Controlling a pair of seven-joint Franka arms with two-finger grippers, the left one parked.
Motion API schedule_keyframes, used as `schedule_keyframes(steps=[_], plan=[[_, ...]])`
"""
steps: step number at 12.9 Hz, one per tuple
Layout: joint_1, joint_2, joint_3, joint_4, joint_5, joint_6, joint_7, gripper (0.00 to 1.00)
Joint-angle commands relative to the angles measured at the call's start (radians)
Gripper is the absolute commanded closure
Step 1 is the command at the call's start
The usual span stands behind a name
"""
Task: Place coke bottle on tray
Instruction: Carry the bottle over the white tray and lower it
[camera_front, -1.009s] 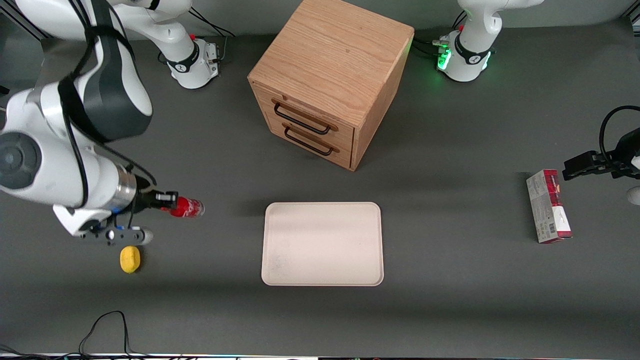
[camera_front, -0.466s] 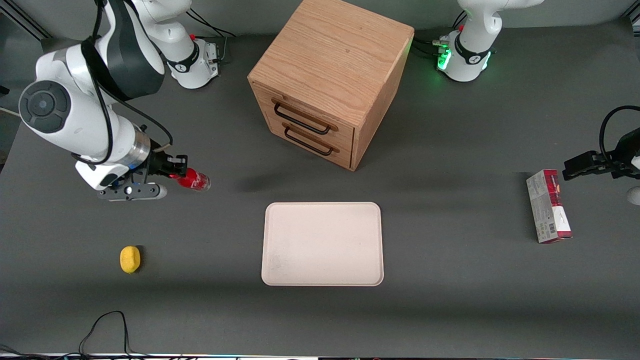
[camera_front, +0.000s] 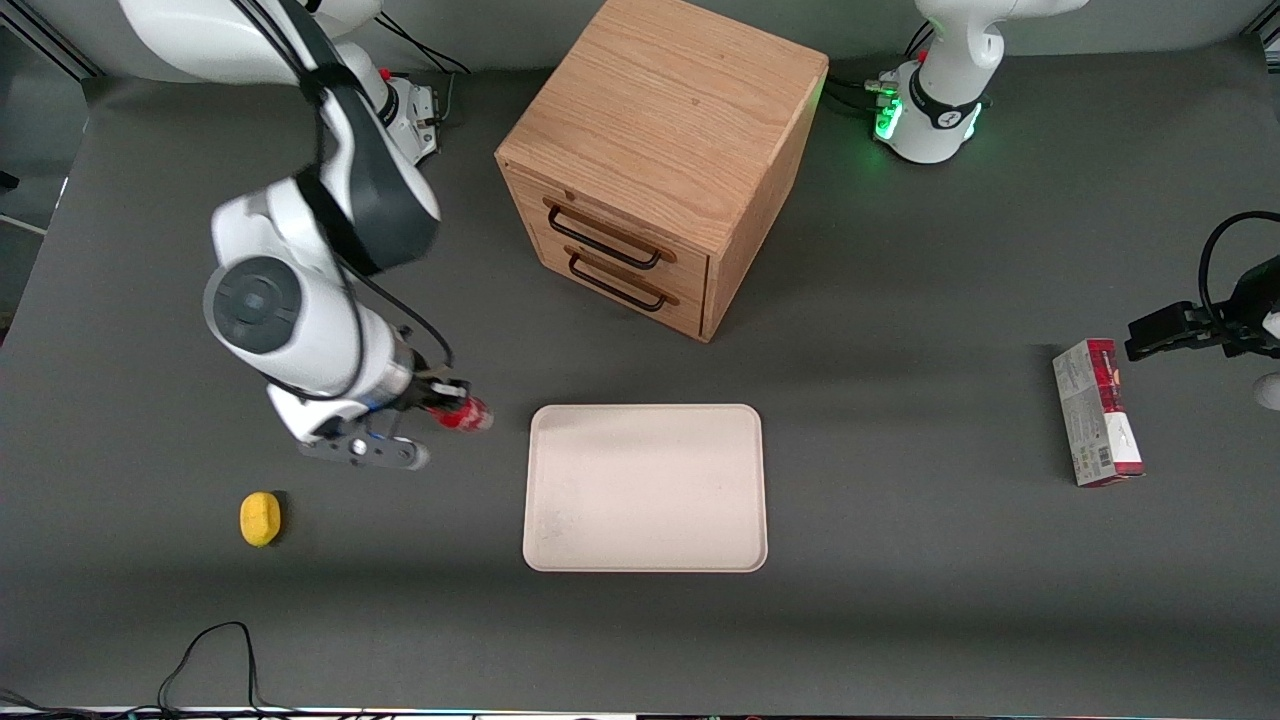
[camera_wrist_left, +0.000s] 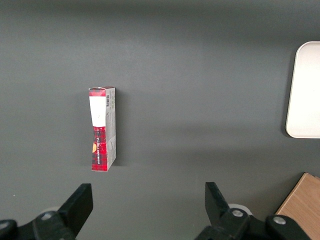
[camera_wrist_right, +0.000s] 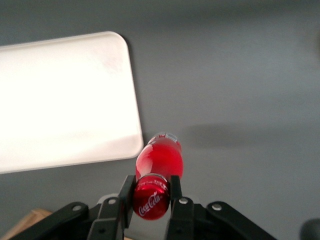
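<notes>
My right gripper (camera_front: 447, 400) is shut on the coke bottle (camera_front: 466, 414), a tiny bottle with a red cap and red label. I hold it by the cap above the table, just beside the tray's edge at the working arm's end. In the right wrist view the black fingers (camera_wrist_right: 127, 195) clamp the red cap and the bottle (camera_wrist_right: 159, 161) hangs over bare table next to the tray's corner (camera_wrist_right: 65, 95). The tray (camera_front: 645, 487) is cream-white, flat and rectangular, lying in the middle of the table, with nothing on it.
A wooden two-drawer cabinet (camera_front: 655, 160) stands farther from the front camera than the tray. A yellow lemon-like object (camera_front: 260, 519) lies toward the working arm's end. A white-and-red carton box (camera_front: 1096, 412) lies toward the parked arm's end; it also shows in the left wrist view (camera_wrist_left: 102, 128).
My right gripper has carried the coke bottle sideways toward the tray; it now hangs just beside the tray's edge. The bottle stays gripped throughout.
</notes>
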Motion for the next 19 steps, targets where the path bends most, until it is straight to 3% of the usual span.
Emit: schedule_keyframes(steps=[1, 3, 7, 15, 16, 17, 19], plan=[[0.01, 0.199, 0.002, 0.296, 0.001, -0.02, 0.108, 1.0], [0.01, 0.339, 0.005, 0.474, 0.001, 0.015, 0.168, 1.0], [0.01, 0.407, 0.004, 0.483, -0.001, 0.16, 0.216, 1.0], [0.012, 0.448, 0.004, 0.481, -0.01, 0.214, 0.22, 1.0], [0.012, 0.45, 0.004, 0.481, -0.012, 0.214, 0.219, 0.68], [0.013, 0.451, 0.004, 0.48, -0.013, 0.215, 0.208, 0.01], [0.023, 0.445, 0.002, 0.473, -0.027, 0.205, 0.21, 0.0]])
